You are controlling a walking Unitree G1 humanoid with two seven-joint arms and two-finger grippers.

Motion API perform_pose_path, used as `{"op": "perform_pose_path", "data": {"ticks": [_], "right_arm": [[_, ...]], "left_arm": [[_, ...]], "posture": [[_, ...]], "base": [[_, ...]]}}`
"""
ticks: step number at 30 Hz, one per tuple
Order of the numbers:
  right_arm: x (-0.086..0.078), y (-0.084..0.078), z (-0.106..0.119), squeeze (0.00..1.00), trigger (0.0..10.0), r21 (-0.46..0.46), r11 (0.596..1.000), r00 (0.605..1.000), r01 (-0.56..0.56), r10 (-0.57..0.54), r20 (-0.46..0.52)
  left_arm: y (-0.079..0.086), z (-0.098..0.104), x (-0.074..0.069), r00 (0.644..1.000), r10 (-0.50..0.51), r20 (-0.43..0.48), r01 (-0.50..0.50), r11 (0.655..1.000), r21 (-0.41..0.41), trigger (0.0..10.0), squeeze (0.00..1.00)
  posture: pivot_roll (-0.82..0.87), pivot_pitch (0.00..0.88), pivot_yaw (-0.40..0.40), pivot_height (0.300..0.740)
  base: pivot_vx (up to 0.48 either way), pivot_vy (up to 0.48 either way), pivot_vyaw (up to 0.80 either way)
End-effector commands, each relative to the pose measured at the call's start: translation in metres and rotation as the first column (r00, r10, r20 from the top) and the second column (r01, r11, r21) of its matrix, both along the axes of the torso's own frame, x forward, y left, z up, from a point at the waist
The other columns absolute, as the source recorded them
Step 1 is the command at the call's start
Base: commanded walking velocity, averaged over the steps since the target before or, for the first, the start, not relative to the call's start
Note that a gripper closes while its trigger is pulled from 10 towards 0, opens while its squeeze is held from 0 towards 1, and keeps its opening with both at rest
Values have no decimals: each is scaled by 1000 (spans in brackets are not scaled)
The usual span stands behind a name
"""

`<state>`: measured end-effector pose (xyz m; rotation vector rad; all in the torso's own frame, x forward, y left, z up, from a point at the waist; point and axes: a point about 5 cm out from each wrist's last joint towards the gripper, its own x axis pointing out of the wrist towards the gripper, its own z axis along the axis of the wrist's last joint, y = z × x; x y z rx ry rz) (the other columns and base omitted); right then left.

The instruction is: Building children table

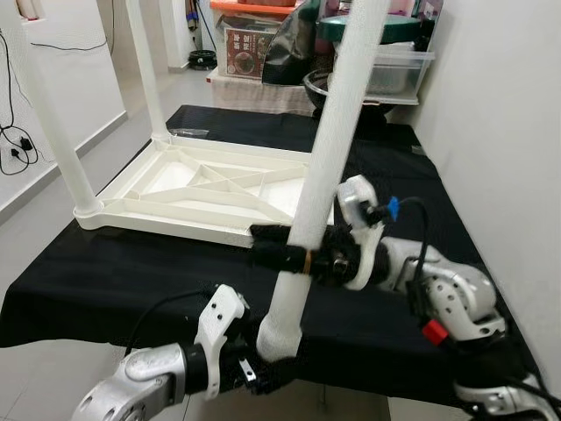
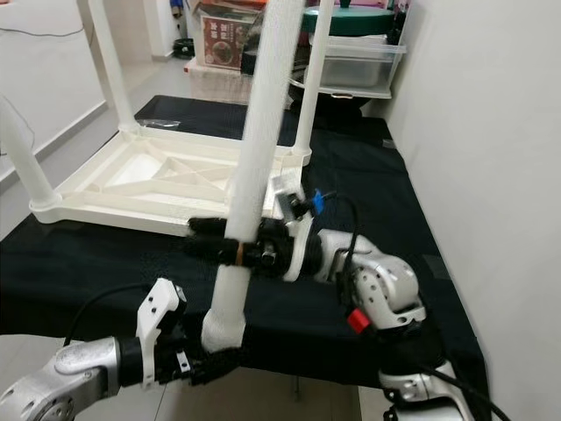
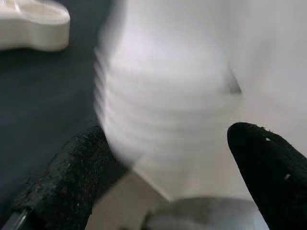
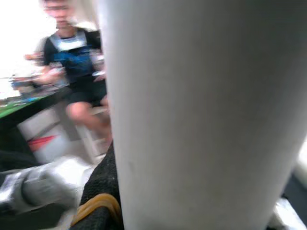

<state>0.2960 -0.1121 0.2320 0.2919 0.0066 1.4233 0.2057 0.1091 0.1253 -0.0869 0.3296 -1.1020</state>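
Right wrist view: blurred seated person [image 4: 76,81]

Evenly, softly lit indoors, brightest upper left of head views. Sharp there, mild bending at edges. Blurred, overexposed close up in both wrist views.

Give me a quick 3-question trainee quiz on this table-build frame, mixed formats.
1. True or false: the upturned white plastic tabletop lies on the black cloth.
2. Which gripper holds the loose white tubular leg at its threaded bottom end? A) left gripper B) right gripper C) neither
3. Fill in: the loose leg is held roughly ____, over the cloth's near edge.

Key
1. True; it rests underside up, with legs already standing in its corners.
2. C; the right gripper clamps the leg higher up.
3. Upright, leaning slightly.
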Motion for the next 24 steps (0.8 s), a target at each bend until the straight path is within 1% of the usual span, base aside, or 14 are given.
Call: {"op": "perform_pose_path", "data": {"ticks": [1, 6, 7, 8, 9, 10, 11, 12, 15, 17, 18, 19, 21, 24], "right_arm": [[15, -15, 10, 0, 0, -1, 991, 989, 137, -137, 55], [34, -31, 19, 0, 0, 7, 952, 948, 306, -305, 94], [47, -39, 28, 0, 0, 30, 901, 894, 434, -434, 110], [47, -39, 28, 0, 0, 30, 901, 894, 434, -434, 110], [60, -46, 35, 0, 0, 59, 825, 818, 562, -565, 108], [73, -52, 40, 0, 0, 68, 714, 704, 697, -699, 122], [73, -52, 40, 0, 0, 68, 714, 704, 697, -699, 122], [81, -56, 41, 0, 0, 66, 610, 600, 789, -790, 127], [81, -56, 41, 0, 0, 66, 610, 600, 789, -790, 127], [90, -58, 36, 0, 0, 49, 380, 364, 924, -910, 200], [90, -58, 36, 0, 0, 49, 380, 364, 924, -910, 200], [92, -54, 32, 0, 0, 59, 261, 236, 964, -933, 270], [93, -44, 23, 0, 0, 91, 130, 90, 987, -932, 352], [95, -37, 18, 0, 0, 102, 85, 40, 991, -923, 382]], "left_arm": [[0, -3, -9, 999, -36, -35, 36, 999, 10, 10000, 0], [5, -11, -14, 998, -19, -67, 21, 999, 31, 10000, 0], [7, -14, -14, 999, 21, -49, -18, 999, 49, 10000, 0], [7, -14, -14, 999, 21, -49, -18, 999, 49, 10000, 0], [8, -14, -11, 997, 78, -9, -78, 995, 57, 10000, 0], [6, -11, -6, 989, 144, 31, -145, 989, 35, 10000, 0], [6, -11, -6, 989, 144, 31, -145, 989, 35, 10000, 0], [4, -8, -3, 980, 191, 59, -192, 981, 12, 10000, 0], [4, -8, -3, 980, 191, 59, -192, 981, 12, 10000, 0], [-6, 2, -1, 964, 251, 89, -248, 968, -48, 10000, 0], [-6, 2, -1, 964, 251, 89, -248, 968, -48, 10000, 0], [-13, 7, -2, 958, 269, 101, -262, 962, -72, 10000, 0], [-21, 15, -5, 950, 288, 119, -277, 956, -96, 10000, 0], [-24, 21, -8, 948, 293, 123, -280, 953, -113, 10000, 0]], "posture": [[92, 0, -74, 740], [94, 0, -76, 740], [95, 0, -78, 740], [95, 0, -78, 740], [95, 0, -79, 740], [95, 0, -78, 740], [95, 0, -78, 740], [93, 0, -79, 740], [93, 0, -79, 740], [94, 15, -86, 740], [94, 15, -86, 740], [100, 39, -88, 740], [109, 62, -95, 740], [118, 96, -97, 740]], "base": [[0, 0, 0], [0, 0, 0], [0, 0, 0], [0, 0, 0], [0, 0, 0], [0, 0, 0], [0, 0, 0], [0, 0, 0], [0, 0, 0], [0, 0, 0], [0, 0, 0], [0, 0, 0], [0, 0, 0], [0, 0, 0]]}}
